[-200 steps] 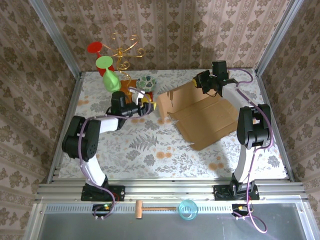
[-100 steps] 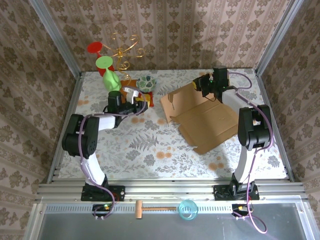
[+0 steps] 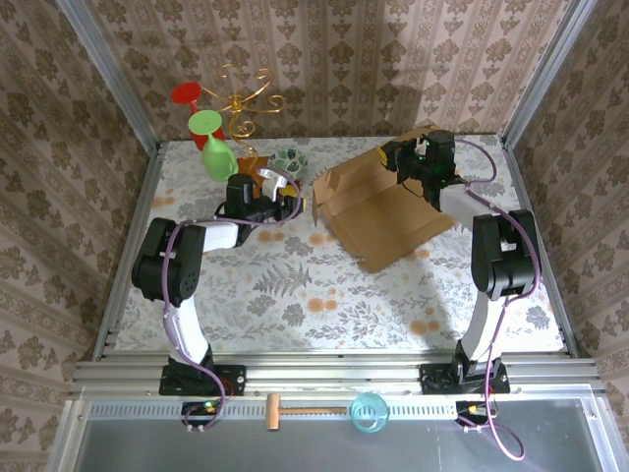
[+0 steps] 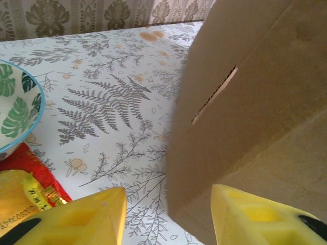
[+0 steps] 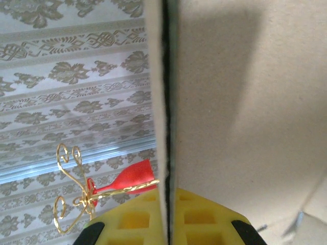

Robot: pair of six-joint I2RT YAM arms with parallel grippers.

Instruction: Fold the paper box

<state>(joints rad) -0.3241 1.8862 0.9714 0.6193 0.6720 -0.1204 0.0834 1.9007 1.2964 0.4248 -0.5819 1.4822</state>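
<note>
The paper box [image 3: 383, 211] is a large brown cardboard sheet with flaps, tilted up off the table at its far edge. My right gripper [image 3: 411, 162] holds that raised far edge; in the right wrist view its yellow fingers [image 5: 127, 219] are shut [image 5: 167, 204] on the thin edge of the cardboard [image 5: 245, 102]. My left gripper [image 3: 292, 204] is at the box's left side. In the left wrist view it stands open [image 4: 168, 196], and a lower corner of the box [image 4: 255, 102] lies just ahead between the fingertips, nearer the right one, apart from both.
A leaf-patterned bowl [image 3: 288, 162] [image 4: 13, 107] and a red packet [image 4: 30, 166] lie behind my left gripper. A green glass [image 3: 218, 157], a red glass [image 3: 187, 93] and a gold wire stand [image 3: 246, 98] are at the back left. Patterned walls close the table.
The right gripper has raised the box's far edge, so the sheet now tilts up and sits further left. The left gripper drew back, then came right toward the box's left corner.
</note>
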